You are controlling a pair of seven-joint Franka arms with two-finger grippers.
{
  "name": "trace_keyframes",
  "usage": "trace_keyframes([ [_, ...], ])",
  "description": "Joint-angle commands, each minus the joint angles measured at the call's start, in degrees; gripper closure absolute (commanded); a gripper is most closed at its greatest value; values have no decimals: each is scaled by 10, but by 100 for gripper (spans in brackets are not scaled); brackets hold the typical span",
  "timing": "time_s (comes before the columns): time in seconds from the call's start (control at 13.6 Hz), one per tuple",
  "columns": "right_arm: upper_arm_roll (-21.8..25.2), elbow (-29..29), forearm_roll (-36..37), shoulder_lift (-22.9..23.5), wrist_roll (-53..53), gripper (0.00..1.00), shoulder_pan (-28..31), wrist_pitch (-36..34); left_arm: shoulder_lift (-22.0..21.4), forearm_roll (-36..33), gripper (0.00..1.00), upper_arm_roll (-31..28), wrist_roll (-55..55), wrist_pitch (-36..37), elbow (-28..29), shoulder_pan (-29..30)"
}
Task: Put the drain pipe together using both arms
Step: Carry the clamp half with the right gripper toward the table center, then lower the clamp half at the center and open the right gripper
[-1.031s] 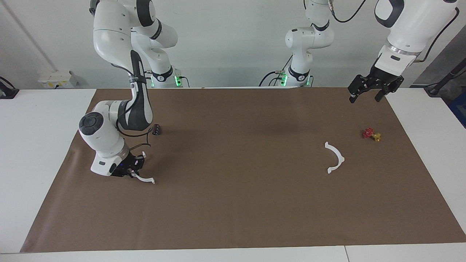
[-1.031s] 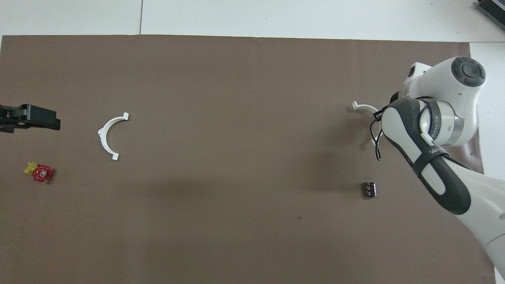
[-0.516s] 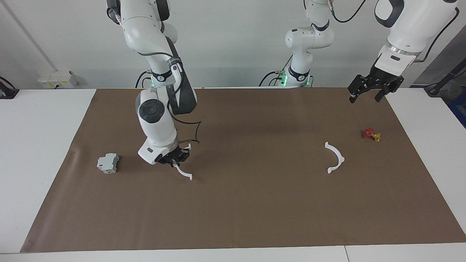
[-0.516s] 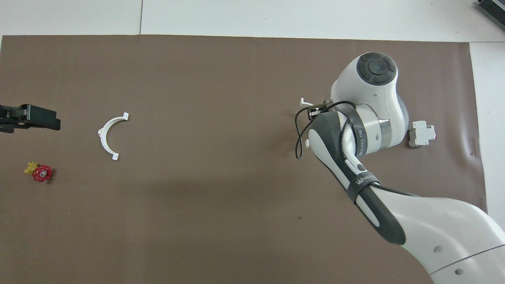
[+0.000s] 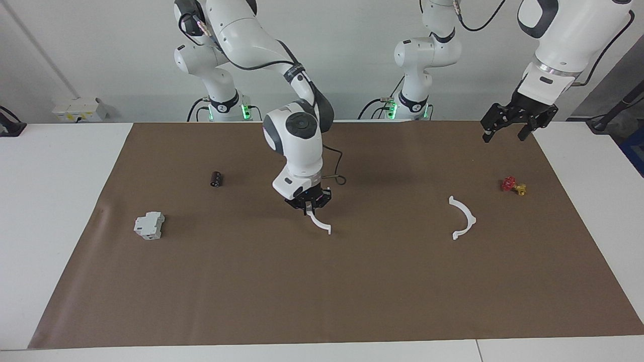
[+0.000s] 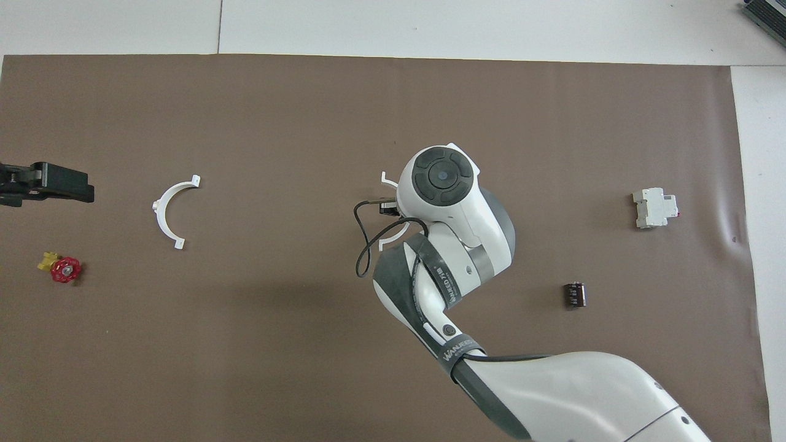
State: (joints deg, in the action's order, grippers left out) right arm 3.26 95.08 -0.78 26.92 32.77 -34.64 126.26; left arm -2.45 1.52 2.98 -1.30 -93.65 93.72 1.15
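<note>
right gripper (image 5: 307, 207) pinches thin white plastic half-ring (image 5: 321, 224) hanging below fingertips | light, stiff, slippery; hold mid-arc | left gripper (image 5: 504, 131) wide open, empty

Matt brown paper mat (image 5: 352, 291); smooth white plastic half-ring (image 5: 464, 218); glossy white arm shells (image 5: 297, 146).

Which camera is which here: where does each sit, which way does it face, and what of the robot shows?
Facing view: high across the table, facing the robots; both bases and arms show, right gripper shut on a half-ring, left gripper raised and open.
Overhead view: above the robots' end, looking steeply down; right arm dominates, left gripper at the edge.
Shared: brown mat, lying half-ring, red-and-yellow piece, grey block.
</note>
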Motion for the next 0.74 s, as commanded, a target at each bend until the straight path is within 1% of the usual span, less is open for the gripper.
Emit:
trace_keyframes([
  [0.0,1,6,24,8,30,100,-14,23,-12,0,0,-1,7,-1,11,-2],
  [0.22,1,18,24,18,33,100,-34,43,-12,-1,0,-1,7,0,12,-2],
  [0.44,1,44,24,16,35,100,-38,64,-12,-1,0,-1,6,1,12,-3],
  [0.66,1,55,31,12,33,100,-39,67,-13,-1,0,-1,6,0,12,-3],
])
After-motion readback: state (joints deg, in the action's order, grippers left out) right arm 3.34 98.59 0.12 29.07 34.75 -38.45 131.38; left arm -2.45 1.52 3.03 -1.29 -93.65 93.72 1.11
